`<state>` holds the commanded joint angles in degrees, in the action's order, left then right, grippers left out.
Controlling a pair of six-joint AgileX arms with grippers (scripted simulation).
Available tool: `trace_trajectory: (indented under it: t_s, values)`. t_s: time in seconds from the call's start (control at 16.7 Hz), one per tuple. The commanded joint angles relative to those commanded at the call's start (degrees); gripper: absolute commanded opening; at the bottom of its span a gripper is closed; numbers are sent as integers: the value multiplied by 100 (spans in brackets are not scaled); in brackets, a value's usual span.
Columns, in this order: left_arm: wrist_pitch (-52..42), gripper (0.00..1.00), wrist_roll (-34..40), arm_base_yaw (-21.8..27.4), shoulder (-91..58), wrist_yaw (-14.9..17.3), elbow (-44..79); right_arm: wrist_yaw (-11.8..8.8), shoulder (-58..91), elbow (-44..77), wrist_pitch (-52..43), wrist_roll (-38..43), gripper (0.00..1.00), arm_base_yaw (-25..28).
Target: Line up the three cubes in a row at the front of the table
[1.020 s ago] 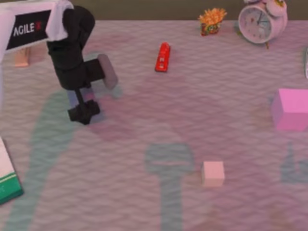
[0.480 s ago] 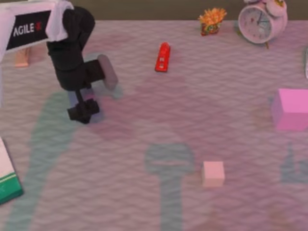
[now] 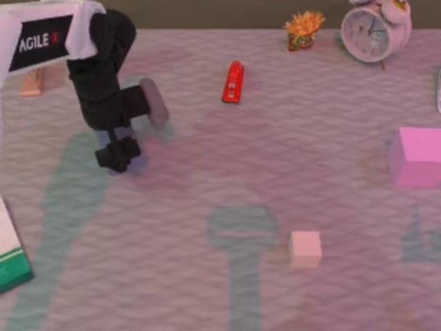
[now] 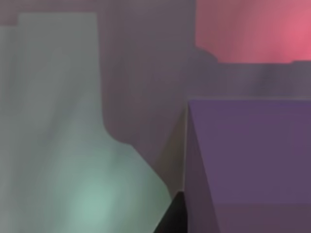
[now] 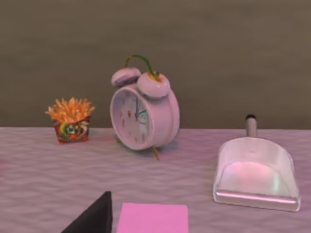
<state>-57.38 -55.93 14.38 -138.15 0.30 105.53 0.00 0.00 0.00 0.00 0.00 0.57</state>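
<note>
L gripper (image 3: 118, 156) is down low at the table's (image 3: 275, 158) left-rear area, w/ the purple cube (image 4: 248, 160) right at its fingers; the arm hides most of that cube from above. Wrist cam shows the cube's face huge, close up. Can't tell if jaws are clamped on it or just around it. Small pale pink cube (image 3: 305, 248) sits front-centre, well apart. Big bright pink cube (image 3: 415, 156) is at the right edge. R arm is off to the right; can't tell its jaw state.
</note>
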Motion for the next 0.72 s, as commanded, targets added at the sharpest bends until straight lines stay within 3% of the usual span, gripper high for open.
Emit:
trace_trajectory:
  t_s: [0.42,0.72]
  values:
    - [0,0,0,0,0,0,0,0,0,0,0,0,100,0]
    - [-501,0,29,-23,216,45,344,0,0,0,0,0,100,0]
